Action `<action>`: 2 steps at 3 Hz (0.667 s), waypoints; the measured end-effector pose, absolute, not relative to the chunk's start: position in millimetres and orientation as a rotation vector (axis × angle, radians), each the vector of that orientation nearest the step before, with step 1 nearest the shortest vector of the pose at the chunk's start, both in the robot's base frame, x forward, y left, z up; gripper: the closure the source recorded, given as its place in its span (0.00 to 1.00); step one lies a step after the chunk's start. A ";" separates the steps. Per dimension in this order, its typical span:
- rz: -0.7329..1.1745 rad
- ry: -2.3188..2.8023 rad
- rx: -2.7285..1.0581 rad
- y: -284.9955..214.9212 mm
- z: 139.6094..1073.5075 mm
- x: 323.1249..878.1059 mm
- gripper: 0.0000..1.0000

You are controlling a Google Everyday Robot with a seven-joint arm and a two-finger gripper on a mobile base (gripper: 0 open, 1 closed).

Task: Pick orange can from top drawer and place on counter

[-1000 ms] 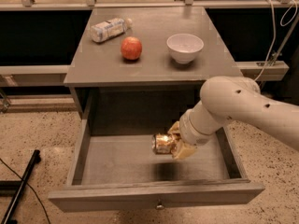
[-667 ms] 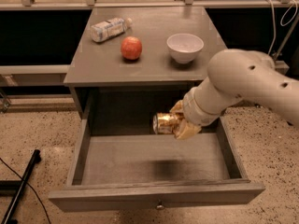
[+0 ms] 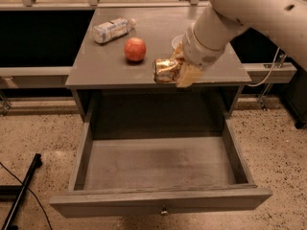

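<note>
My gripper is shut on the orange can, a shiny orange-gold can held on its side. It hangs over the front edge of the grey counter, above the top drawer. The drawer is pulled fully open, with a small round knob on its front panel, and nothing shows inside it. My white arm reaches in from the upper right and hides part of the counter's right side.
On the counter a red-orange apple sits left of the can, and a clear plastic bottle lies at the back left. A white bowl is mostly hidden behind my arm. A black pole lies on the speckled floor at left.
The gripper has lifted the can out of the drawer and up to the counter's front edge. The drawer now shows nothing inside.
</note>
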State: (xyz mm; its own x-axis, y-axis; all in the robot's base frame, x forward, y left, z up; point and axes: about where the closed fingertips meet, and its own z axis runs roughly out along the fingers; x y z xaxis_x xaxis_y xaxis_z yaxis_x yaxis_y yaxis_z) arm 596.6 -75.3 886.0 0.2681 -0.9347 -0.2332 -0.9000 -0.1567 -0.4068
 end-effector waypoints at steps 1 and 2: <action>-0.120 1.656 -2.103 -36.1 906.7 637.1 0.75; -0.066 1.671 -2.139 -2.0 894.4 665.2 0.74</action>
